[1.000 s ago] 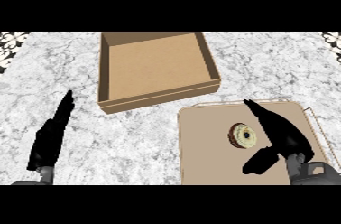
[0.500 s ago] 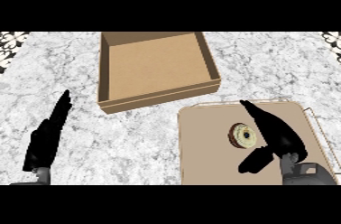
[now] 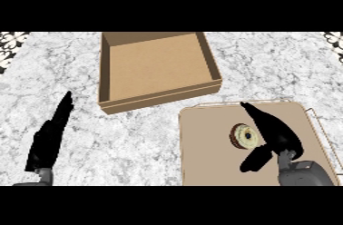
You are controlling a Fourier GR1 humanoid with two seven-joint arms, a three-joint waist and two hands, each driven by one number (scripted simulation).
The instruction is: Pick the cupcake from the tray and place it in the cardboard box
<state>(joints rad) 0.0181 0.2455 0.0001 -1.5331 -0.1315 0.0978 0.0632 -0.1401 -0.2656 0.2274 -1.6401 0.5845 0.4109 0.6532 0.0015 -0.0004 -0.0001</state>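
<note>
- The cupcake (image 3: 244, 136) sits on the tray (image 3: 208, 151), about midway between the tray's left and right sides and nearer its far edge than its near one. From above it shows a pale round top inside a dark rim.
- The tray is beige and lies at the worktop's (image 3: 134, 147) near right corner; its near edge runs out of view at the bottom.
- The right hand (image 3: 276, 134) is over the tray, just right of the cupcake. Its fingers are stretched out straight, pointing toward the tray's far edge, and the thumb is spread away below and to the left. The cupcake lies in the gap between fingers and thumb, and the hand has hold of nothing. Whether the fingers touch the cupcake's right side cannot be told.
- The box (image 3: 158, 67) stands open near the worktop's far edge, around the middle, its near right corner close to the tray's far left corner. Only its brown floor and walls show.
- The left hand (image 3: 50, 135) rests at the worktop's near left side, well apart from box and tray, fingers straight and pointing away, holding nothing.
</note>
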